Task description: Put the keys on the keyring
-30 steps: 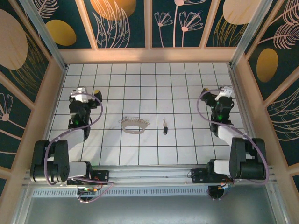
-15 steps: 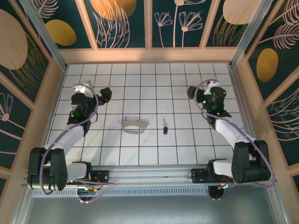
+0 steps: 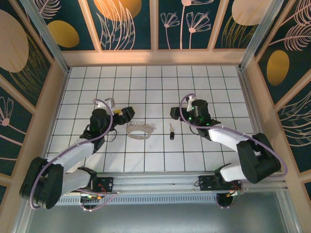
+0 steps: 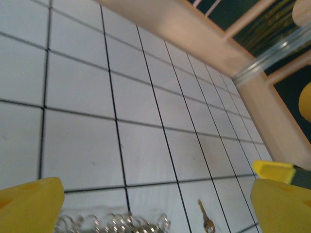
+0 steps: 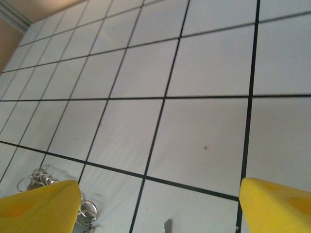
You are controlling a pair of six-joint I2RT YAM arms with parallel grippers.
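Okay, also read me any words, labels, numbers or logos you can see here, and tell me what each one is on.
None can be read. The keyring, the key, the tiled table and the flower-patterned walls carry no legible word, number or logo. Any stamping on the key is too small to tell.

A lab-style robot test cell: two arms (image 3: pixel 73 153) bolted to a metal rail (image 3: pixel 155 180) at the edge of a white table (image 3: pixel 146 82) ruled in black squares. Beyond the left gripper (image 3: pixel 127 113) and right gripper (image 3: pixel 175 113), and to either side, a wooden frame (image 3: pixel 155 57) holds teal panels (image 3: pixel 189 24) printed with leaves.
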